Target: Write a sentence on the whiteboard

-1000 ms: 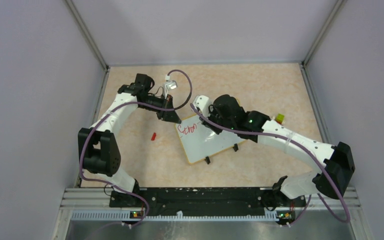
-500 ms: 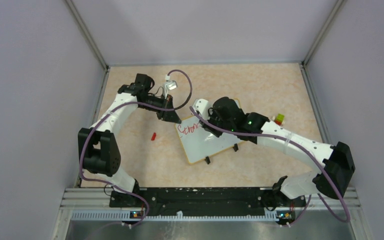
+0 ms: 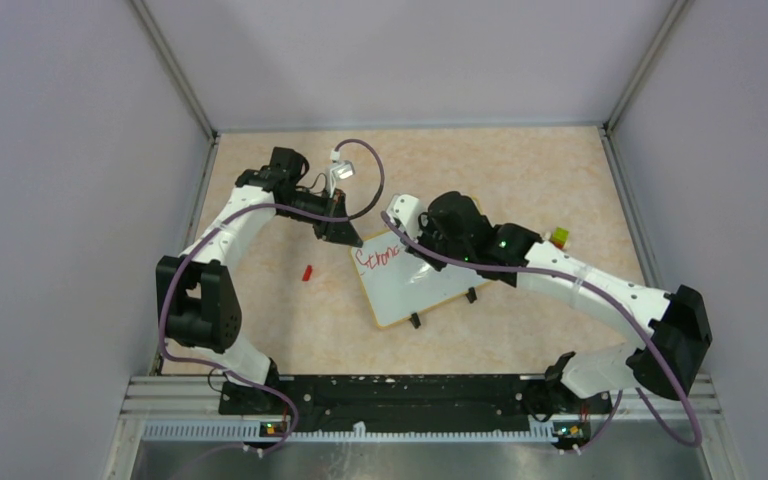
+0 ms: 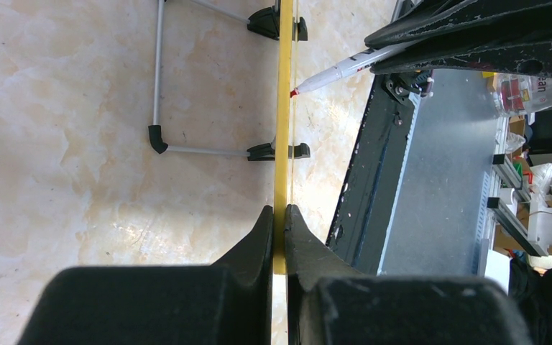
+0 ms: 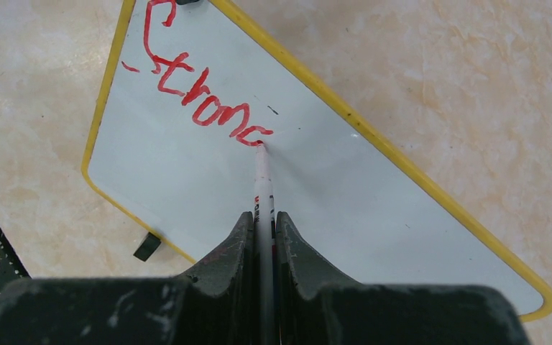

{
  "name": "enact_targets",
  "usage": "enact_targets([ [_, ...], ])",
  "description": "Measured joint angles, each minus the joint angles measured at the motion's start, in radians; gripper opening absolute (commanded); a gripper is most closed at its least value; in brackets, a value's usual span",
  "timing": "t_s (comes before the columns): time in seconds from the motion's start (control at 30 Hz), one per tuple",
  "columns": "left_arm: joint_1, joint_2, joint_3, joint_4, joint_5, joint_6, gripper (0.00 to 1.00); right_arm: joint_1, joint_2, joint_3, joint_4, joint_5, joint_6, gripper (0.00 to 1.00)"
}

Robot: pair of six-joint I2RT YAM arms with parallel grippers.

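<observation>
The whiteboard (image 3: 422,285), white with a yellow rim, lies tilted on the table. My left gripper (image 3: 348,237) is shut on its rim at the far left corner; in the left wrist view the yellow edge (image 4: 284,108) runs straight out from between the left gripper's (image 4: 278,215) pads. My right gripper (image 5: 264,219) is shut on a white marker (image 5: 262,180), whose red tip touches the board (image 5: 374,208). The sentence (image 5: 195,97) stands as red letters reading "Stronc", also seen as the red sentence (image 3: 376,257) from above. The marker (image 4: 338,70) tip meets the board's face.
A small red cap (image 3: 307,272) lies on the table left of the board. A yellow-green block (image 3: 559,238) sits behind my right arm. Two black clip feet (image 3: 415,320) stick out of the board's near edge. A wire stand (image 4: 159,86) shows under the board.
My right gripper has slid the marker a little to the right along the board, and the red writing has grown by a letter. My left gripper has stayed put.
</observation>
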Motion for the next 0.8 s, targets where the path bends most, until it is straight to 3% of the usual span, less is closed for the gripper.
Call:
enact_targets([
  [0.8,0.0,0.0,0.0,0.001,-0.001,0.0,0.0,-0.005,-0.004,-0.001,0.012,0.004,0.002,0.0],
])
